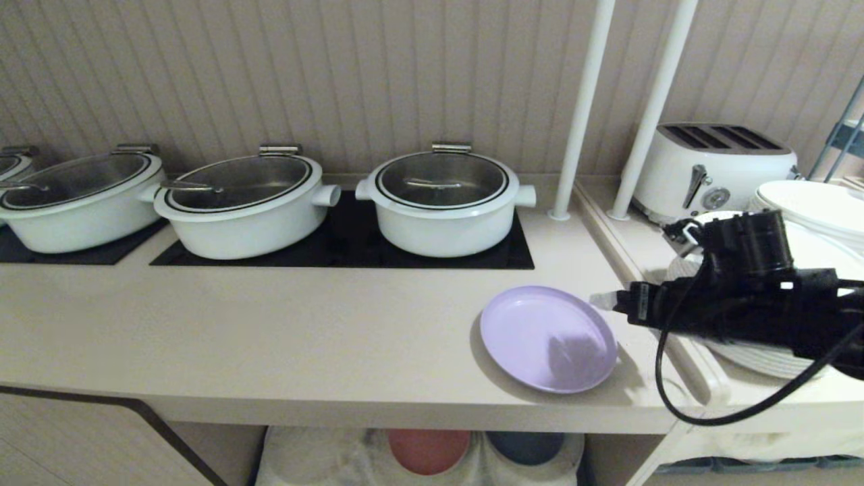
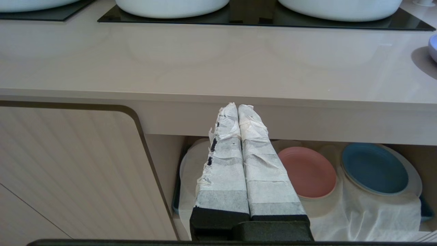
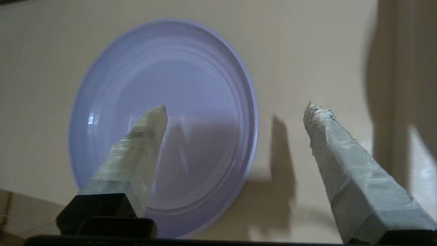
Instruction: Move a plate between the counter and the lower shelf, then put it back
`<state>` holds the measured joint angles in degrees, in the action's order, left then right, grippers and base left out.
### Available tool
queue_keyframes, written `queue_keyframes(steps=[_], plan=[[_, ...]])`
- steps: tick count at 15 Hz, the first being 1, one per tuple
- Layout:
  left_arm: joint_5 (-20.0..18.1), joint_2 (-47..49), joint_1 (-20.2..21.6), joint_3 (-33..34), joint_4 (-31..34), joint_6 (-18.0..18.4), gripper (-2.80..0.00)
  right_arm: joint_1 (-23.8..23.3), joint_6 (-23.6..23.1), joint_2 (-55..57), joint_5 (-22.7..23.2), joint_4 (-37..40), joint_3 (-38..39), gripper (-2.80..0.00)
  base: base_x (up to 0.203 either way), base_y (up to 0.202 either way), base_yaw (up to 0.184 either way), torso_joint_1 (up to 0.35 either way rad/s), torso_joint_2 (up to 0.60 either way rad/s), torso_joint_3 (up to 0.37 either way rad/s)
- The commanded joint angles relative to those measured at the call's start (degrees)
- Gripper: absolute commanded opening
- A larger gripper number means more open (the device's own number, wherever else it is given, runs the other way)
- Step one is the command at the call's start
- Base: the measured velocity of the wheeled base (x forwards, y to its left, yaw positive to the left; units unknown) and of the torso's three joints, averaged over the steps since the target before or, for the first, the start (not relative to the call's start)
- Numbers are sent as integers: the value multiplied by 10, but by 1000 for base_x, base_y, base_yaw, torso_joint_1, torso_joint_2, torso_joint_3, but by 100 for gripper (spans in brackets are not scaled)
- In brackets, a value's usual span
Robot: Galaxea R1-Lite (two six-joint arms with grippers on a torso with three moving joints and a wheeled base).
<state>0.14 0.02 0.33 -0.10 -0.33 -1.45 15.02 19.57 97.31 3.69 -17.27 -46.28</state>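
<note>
Nearest, under the front edge of the counter [image 1: 270, 337], the lower shelf [image 2: 368, 218] lies open, draped in a crinkled white sheet [image 2: 375, 212]. On it a salmon-pink plate [image 2: 307, 172] and a dark blue plate [image 2: 374, 168] sit side by side, the blue one further toward the right end of the niche. The left gripper [image 2: 238, 106] hangs in front of this shelf, below the counter's front edge, its two tape-wrapped fingers [image 2: 222, 164] pressed together with nothing between them.

On the counter, near its front edge and toward the right end, the plate [image 1: 548, 337] lies flat — pale lavender, right way up, empty. The right gripper [image 3: 235, 107] hovers just above its right rim, fingers [image 3: 136, 150] spread wide apart and holding nothing; one finger is over the plate's inside, the other over bare counter beside it.

Further back, three white lidded pots [image 1: 444, 199] stand in a row on black hob panels [image 1: 337, 236] along the counter's rear edge, with part of a fourth at the far left. Beyond the right end, on a side ledge [image 1: 607, 209], are a stack of white plates [image 1: 810, 202] and — at the back — a white toaster [image 1: 709, 169].
</note>
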Motion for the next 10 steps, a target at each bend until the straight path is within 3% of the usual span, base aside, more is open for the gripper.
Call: queue_keyframes(steps=[1,3,4,7,10], plan=[[0,1,0,0,0,0,-280,0,-35,-48,-1,-1,0,0,0,0,0,0,0,0],[0,1,0,0,0,0,-280,-1,-73,-80,-3,0,2,0,0,0,0,0,0,0],[0,1,0,0,0,0,-280,0,-95,-100,-3,2,7,-280,0,0,0,0,0,0],[0,1,0,0,0,0,-280,0,-169,-153,-5,0,47,-280,0,0,0,0,0,0],[0,1,0,0,0,0,-280,0,-211,-204,-41,-20,75,-280,0,0,0,0,0,0]])
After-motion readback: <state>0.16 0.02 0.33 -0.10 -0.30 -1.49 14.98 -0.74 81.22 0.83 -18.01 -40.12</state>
